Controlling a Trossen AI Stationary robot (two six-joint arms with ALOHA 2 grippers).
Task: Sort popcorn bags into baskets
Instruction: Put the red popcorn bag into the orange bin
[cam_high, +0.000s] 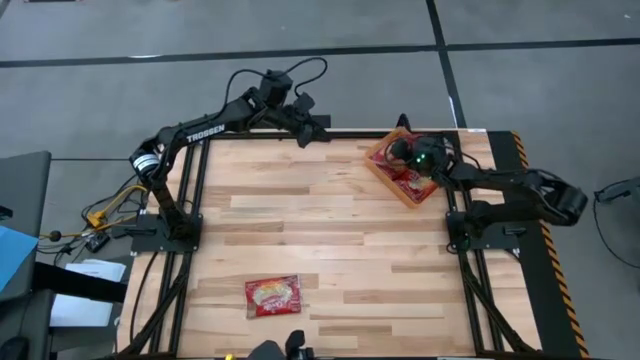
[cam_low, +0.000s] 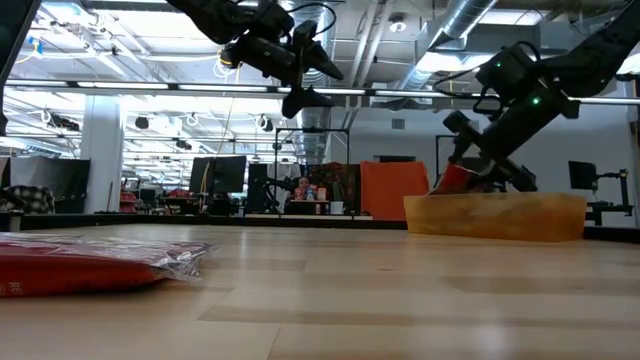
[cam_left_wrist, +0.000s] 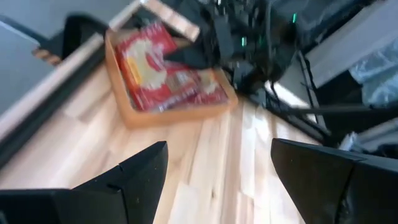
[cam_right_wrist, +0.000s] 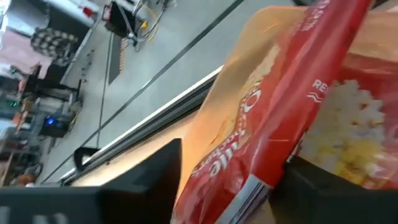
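The table is a big flat top made of pale wood planks (cam_high: 330, 230). At its far right corner sits a shallow orange basket shaped like a tray (cam_high: 383, 176). Flat red popcorn bags with yellow popcorn pictures (cam_high: 409, 181) lie inside it, piled together.

The right gripper (cam_high: 420, 158) is down over the orange basket. In the right wrist view, a red popcorn bag with white letters (cam_right_wrist: 280, 124) stands on its edge between the two dark fingers (cam_right_wrist: 149, 180), right above the bags in the basket. The fingers are opening around this bag, one on each side. In the low view, the right gripper (cam_low: 478, 160) dips behind the basket's wall (cam_low: 500, 217), with a bit of red bag (cam_low: 452, 178) showing next to it.

The left gripper (cam_high: 312, 128) hangs in the air over the far edge of the table, near the middle, well apart from the basket. Its two dark fingers (cam_left_wrist: 134, 177) are spread wide, with nothing between them. Its camera looks across at the basket (cam_left_wrist: 174, 115) and the red bags in it (cam_left_wrist: 158, 71).

One more red popcorn bag (cam_high: 273, 296) lies flat by itself on the wood near the front edge of the table, far from the basket and from both grippers. In the low view it is the red packet with a shiny clear edge (cam_low: 95, 262) on the left
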